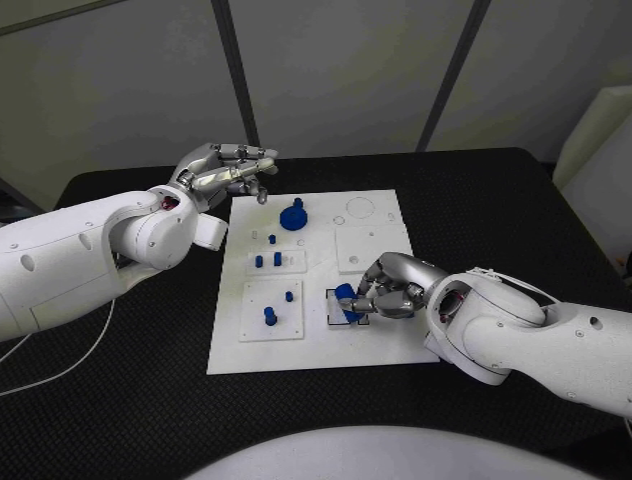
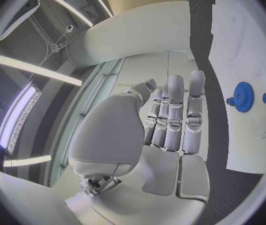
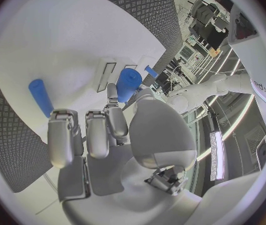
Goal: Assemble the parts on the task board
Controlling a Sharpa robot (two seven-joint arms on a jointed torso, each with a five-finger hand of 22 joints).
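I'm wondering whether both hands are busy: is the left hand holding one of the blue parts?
No. In the left wrist view the left hand has straight fingers with nothing in them, apart from the blue gear on the board.

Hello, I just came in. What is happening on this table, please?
A two-armed robot is assembling small blue parts on the white task board. Its right hand is down at the board's near right area, fingers curled around a blue cylinder there. Its left hand hovers above the board's far left corner, holding nothing, fingers straight. A blue gear and several blue pegs already stand on the board.
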